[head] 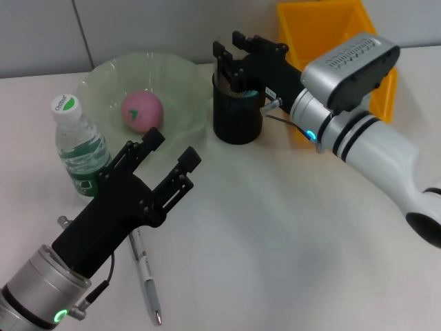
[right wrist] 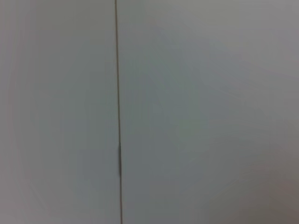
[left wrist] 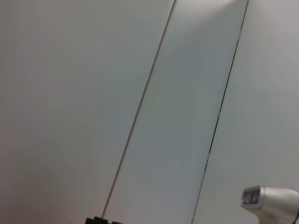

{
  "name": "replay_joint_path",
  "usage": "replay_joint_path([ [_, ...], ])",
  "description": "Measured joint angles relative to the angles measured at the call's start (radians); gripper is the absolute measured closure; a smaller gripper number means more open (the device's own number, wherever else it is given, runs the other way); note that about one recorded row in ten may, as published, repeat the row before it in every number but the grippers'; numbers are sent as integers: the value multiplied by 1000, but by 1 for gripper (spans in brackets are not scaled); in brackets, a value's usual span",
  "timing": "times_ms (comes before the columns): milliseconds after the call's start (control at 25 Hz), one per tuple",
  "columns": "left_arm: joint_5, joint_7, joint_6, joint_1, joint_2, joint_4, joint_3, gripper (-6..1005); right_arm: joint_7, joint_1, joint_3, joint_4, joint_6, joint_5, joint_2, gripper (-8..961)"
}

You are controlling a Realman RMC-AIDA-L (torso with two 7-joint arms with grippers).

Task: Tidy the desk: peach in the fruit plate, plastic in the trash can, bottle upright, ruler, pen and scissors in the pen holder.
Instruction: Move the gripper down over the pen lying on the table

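White tabletop (head: 289, 227) is seen across the head view, with the work laid out on it. Next in bulk is the right arm (head: 372, 141), white and grey, stretched in from the right; its right gripper (head: 238, 52) is held directly over the black pen holder (head: 236, 110), fingers parted by a narrow gap, and whether anything is pinched between them cannot be told. An orange trash can (head: 324, 27) is set behind that arm, near the far edge. A pale green fruit plate (head: 110, 79) is placed to the left of the pen holder, just beside it, and the pink peach (head: 142, 110) is already lying inside it. The left gripper (head: 169, 158) is raised above the table in the near left, its black fingers spread wide and nothing held. A clear bottle (head: 79, 148) with a white cap is standing upright just beside the plate, partly hidden behind that gripper. A silver pen (head: 146, 276) is lying flat on the table beneath the left arm, well apart from the pen holder. Only a pale panelled wall (left wrist: 140, 93) is shown in both wrist views, with a white piece of the right arm caught at one corner of the left wrist view.
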Motion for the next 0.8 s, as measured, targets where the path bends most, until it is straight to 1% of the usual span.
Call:
replay_joint_path([
  [80, 0, -3, 1, 0, 1, -1, -1, 268, 3, -15, 7, 3, -32, 0, 0, 715],
  [120, 0, -4, 1, 0, 2, -1, -1, 268, 18, -33, 11, 4, -73, 0, 0, 680],
  [280, 0, -4, 2, -4, 3, -8, -1, 268, 58, -55, 11, -1, -120, -2, -2, 448],
  [480, 0, -4, 12, -9, 1, -26, 0, 267, 73, -85, 22, -6, -162, -1, -4, 217],
  [560, 0, -4, 15, -9, 5, -28, 0, 267, 116, -136, 16, -9, -283, -8, -9, 213],
  [680, 0, -4, 15, -9, 7, -28, 0, 267, 138, -151, 13, -15, -317, -14, -11, 207],
  [720, 0, -4, 15, -9, 7, -28, 0, 267, 205, -181, 11, -49, -380, -52, -12, 205],
  [760, 0, -4, 15, -9, 7, -28, 0, 267, 205, -181, 11, -49, -380, -52, -12, 205],
  [800, 0, -4, 15, -9, 7, -28, 0, 267, 249, -196, 10, -73, -414, -83, -12, 205],
])
